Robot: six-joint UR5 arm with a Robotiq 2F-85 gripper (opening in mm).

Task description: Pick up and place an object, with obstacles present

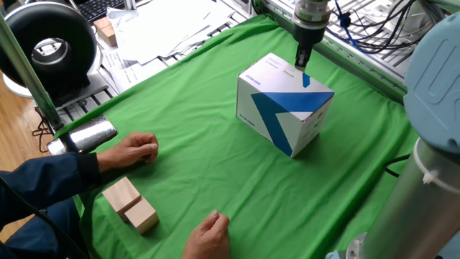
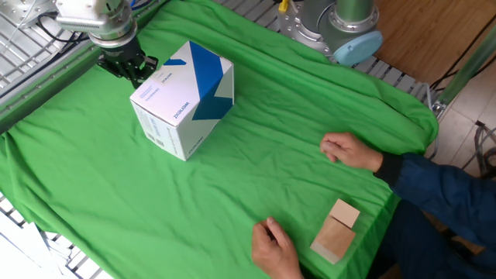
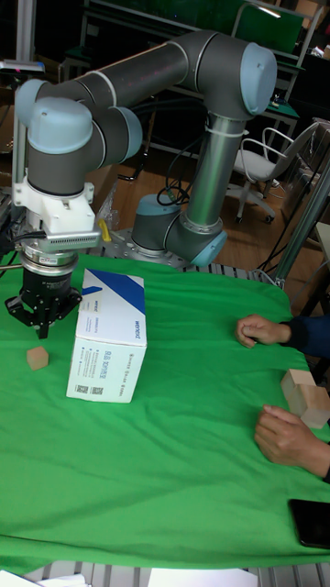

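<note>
A: Where is the small pale wooden cube (image 3: 37, 357) you are meant to pick up?

B: Only the tall fixed view shows it. It sits on the green cloth (image 1: 194, 144) just beside the large white cardboard box with blue angular shapes (image 3: 108, 336), off the box's far side from the seated person's hands (image 3: 261, 329). In both other fixed views the box hides it.

A: And the black two-finger gripper (image 3: 40, 318)?

B: It hangs close against that same side of the box, near its top edge, fingers pointing down. The cube lies below it and a little out from the box, apart from the fingertips. So your coming move turns on one thing: the cube is down, about straight under the gripper.

A: Are the jaws wide or closed?

B: In the tall fixed view the fingers look closed with nothing between them. In one fixed view they read as a single narrow dark shape (image 1: 305, 57) over the box, seen edge-on, so trust the tall view.

A: What could get in your way?

B: The box itself. A descent this close to it may brush its wall, so I judge you should keep clear of the box on the way down. The two larger pale wooden blocks (image 1: 130, 204) lie well away, near the person
</note>
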